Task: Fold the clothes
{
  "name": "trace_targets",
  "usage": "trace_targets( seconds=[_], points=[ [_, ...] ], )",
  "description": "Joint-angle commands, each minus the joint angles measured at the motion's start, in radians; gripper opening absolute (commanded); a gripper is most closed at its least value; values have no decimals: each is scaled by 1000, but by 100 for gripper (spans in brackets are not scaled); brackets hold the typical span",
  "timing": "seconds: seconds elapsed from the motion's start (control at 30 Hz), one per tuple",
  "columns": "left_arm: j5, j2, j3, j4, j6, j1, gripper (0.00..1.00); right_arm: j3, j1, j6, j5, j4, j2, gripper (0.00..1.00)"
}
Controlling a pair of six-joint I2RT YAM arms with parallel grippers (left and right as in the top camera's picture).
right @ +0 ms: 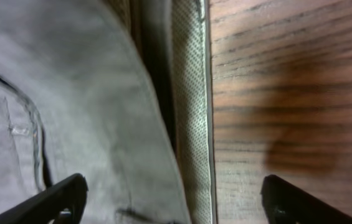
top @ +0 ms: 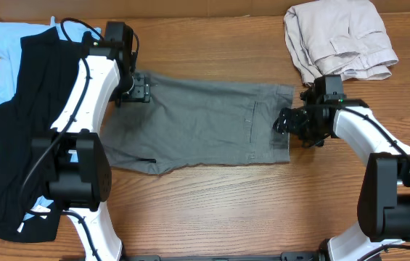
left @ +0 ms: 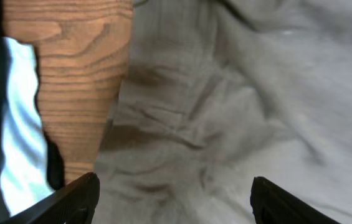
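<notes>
The clothes, grey-brown woven shorts [top: 205,119], lie spread flat across the middle of the wooden table [top: 263,210]. Their waistband is at the right end and the leg hems at the left. My left gripper [top: 141,90] hovers over the upper left corner of the shorts. In the left wrist view the left gripper [left: 174,205] stands open above wrinkled grey cloth [left: 225,112], holding nothing. My right gripper [top: 283,123] is at the waistband edge. In the right wrist view the right gripper [right: 176,202] is open, straddling the pale speckled lining [right: 191,124] and bare wood [right: 288,93].
Paler beige trousers [top: 339,40] lie crumpled at the back right. A black garment [top: 23,123] lies over a light-blue one [top: 5,43] along the left side, close to the left arm; both show at the left edge of the left wrist view.
</notes>
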Motion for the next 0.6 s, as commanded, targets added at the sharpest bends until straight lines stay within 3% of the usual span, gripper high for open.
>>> trace_targets(
  seconds=[0.0,0.2,0.57],
  points=[
    [-50,-3,-116,72,10,6,80,-51,-1,-1,8,50,6,88],
    [-54,-2,-229,149,-15,18,80,-100,-1,26,8,137,6,88],
    [-50,-2,-336,245,-81,57,80,-115,0,101,-11,193,24,69]
  ],
)
